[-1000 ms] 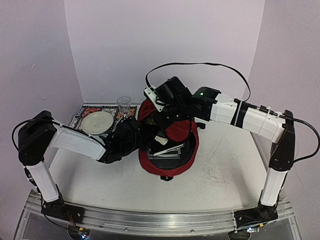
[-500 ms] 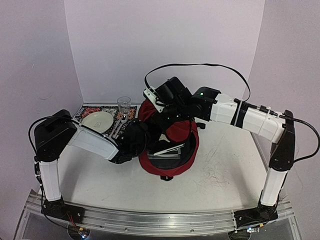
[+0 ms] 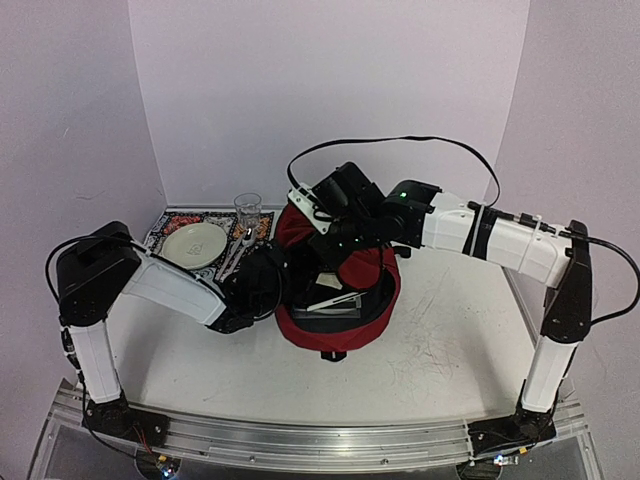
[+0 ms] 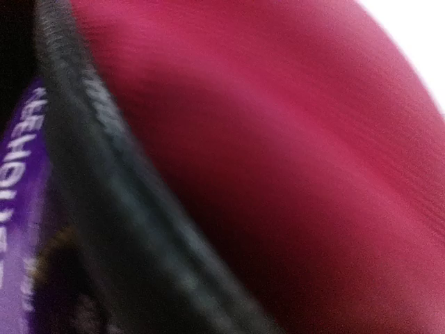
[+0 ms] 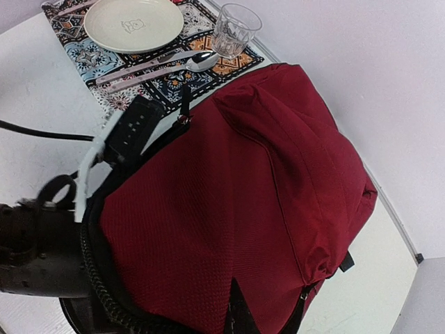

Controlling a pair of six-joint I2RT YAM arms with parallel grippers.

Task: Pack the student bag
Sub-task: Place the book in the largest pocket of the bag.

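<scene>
The student bag (image 3: 345, 335) lies in the middle of the table, dark red with black trim, its mouth facing the front. My right gripper (image 5: 238, 311) is shut on the bag's red top flap (image 5: 229, 202) and holds it lifted. My left gripper (image 3: 284, 284) is at the bag's mouth, its jaws hidden by the arm and the fabric. Flat grey and white things (image 3: 335, 300) lie inside the bag. The left wrist view is blurred and shows only red fabric (image 4: 299, 139), a black zip edge (image 4: 118, 181) and a purple thing with white letters (image 4: 19, 195).
A patterned placemat (image 3: 160, 230) lies at the back left with a pale plate (image 3: 195, 243), a clear glass (image 3: 247, 210) and cutlery (image 5: 156, 66) on it. White walls close the table at the back and sides.
My left arm has pushed right, bringing its gripper further into the bag's mouth. The right gripper has stayed shut on the flap, shifted slightly.
</scene>
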